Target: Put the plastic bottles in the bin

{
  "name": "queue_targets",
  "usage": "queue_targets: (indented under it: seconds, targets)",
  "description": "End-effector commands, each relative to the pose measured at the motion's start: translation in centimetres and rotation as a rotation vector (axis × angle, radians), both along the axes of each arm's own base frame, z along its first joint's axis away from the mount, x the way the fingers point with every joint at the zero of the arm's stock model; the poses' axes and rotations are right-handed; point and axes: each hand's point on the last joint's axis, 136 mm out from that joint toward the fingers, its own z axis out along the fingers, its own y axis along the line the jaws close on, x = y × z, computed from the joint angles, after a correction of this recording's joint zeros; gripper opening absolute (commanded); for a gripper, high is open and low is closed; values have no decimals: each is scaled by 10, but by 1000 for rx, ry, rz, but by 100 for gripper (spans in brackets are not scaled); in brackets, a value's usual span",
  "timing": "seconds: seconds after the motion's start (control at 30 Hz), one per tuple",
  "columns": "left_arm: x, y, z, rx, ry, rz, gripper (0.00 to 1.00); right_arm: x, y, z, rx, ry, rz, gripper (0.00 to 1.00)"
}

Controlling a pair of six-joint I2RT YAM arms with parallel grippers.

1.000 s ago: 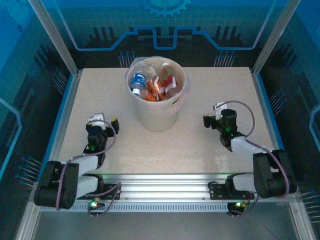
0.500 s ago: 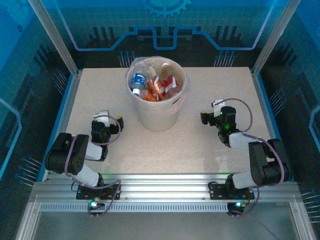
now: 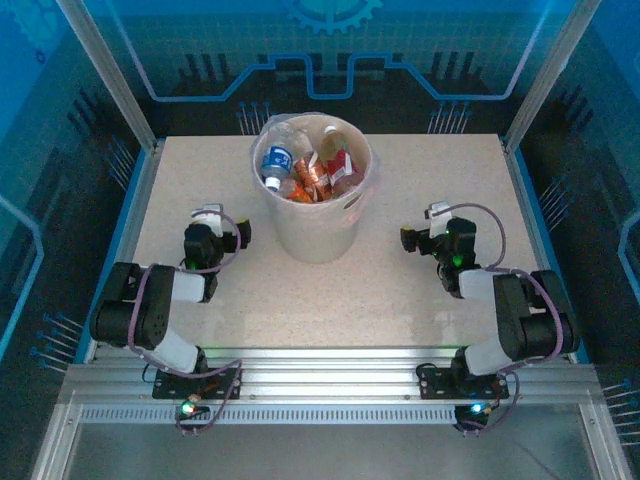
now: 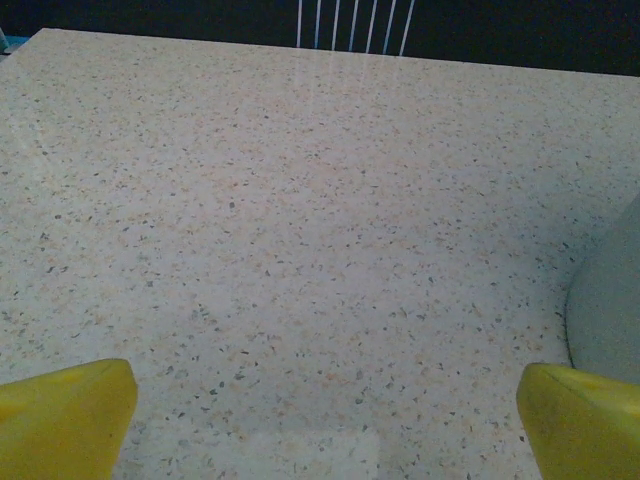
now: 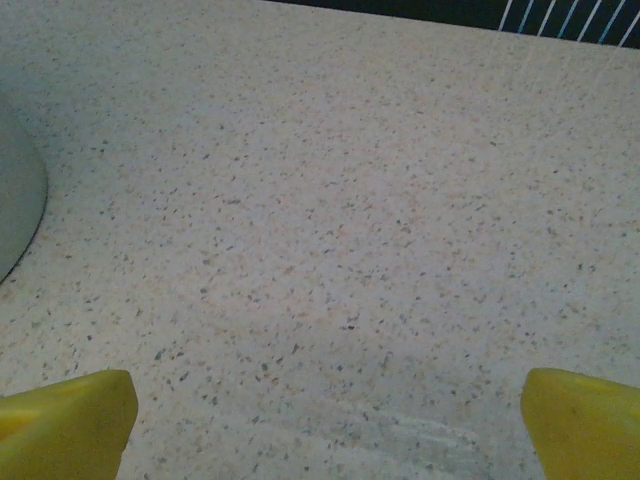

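left end effector (image 3: 222, 228): jaws thrown wide with nothing between them, low over the table (image 3: 400, 300), just off the bin's left flank
left fingertips (image 4: 62, 415): two yellow tips at the bottom corners of the left wrist view, and only speckled surface lies between them
right end effector (image 3: 424, 227): a mirror of the other, spread wide and empty, low beside the bin's right flank
right fingertips (image 5: 580, 425): yellow tips far apart in the right wrist view, bare speckle in the gap
bin (image 3: 318, 225): upright on the far half of the table, between the two end effectors and a little beyond them; its pale wall curves in at the right edge of the left wrist view and the left edge of the right wrist view
plastic bottles (image 3: 305, 172): heaped inside the bin, with a blue label on the left and orange and red labels in the middle; every bottle I can make out is in there
step in hand: my read is that the sorting looks complete and both arms are reaching out over the table
doing it well: keep both sets of jaws clear of the bin wall so nothing tips it, and sweep the table edges for a stray before calling it
bottles versus end effectors: up inside the bin, inward of and higher than both, touching neither
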Motion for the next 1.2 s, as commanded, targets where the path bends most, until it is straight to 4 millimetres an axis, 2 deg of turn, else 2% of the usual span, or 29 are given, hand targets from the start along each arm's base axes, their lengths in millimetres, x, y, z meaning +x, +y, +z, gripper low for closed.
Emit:
queue_targets:
  seconds: [0.0,0.1,1.17]
  targets:
    - [0,-1,4,8,-7,-18,99,5,-3,10,11,-55,1,100]
    - [0,-1,4,8,-7,-18,99,7,-14,8,9,-48,-68,100]
    - [1,-6,4,9,-4,-52,99,7,-13,9,-2,-48,-73,100]
